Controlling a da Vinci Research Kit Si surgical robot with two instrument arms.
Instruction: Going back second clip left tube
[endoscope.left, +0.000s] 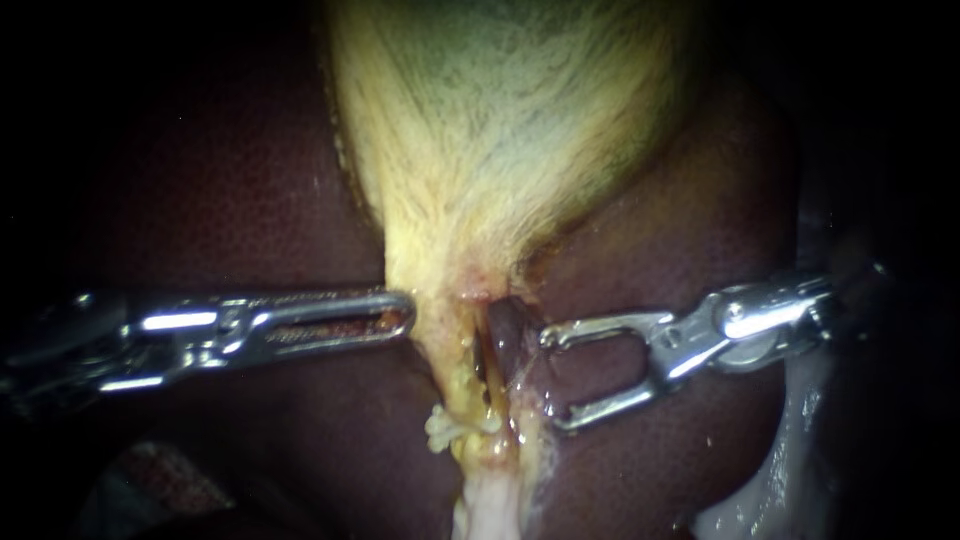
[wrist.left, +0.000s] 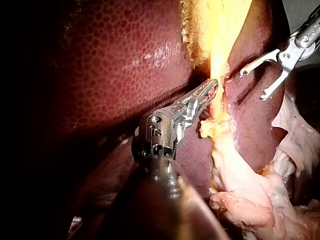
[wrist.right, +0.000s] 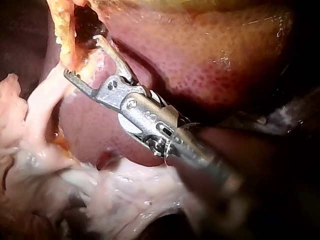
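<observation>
left tube (endoscope.left: 458, 372) runs down from the gallbladder (endoscope.left: 500, 130) neck, with liver (endoscope.left: 230, 200) on both sides of it. left instrument (endoscope.left: 405, 312) has its jaws lying together, tip touching the tube's left edge. right instrument (endoscope.left: 552, 380) sits just right of the tube, jaws spread wide with nothing in them. there's a small whitish knob (endoscope.left: 447, 428) lower on the tube, can't tell if it's a clip.
</observation>
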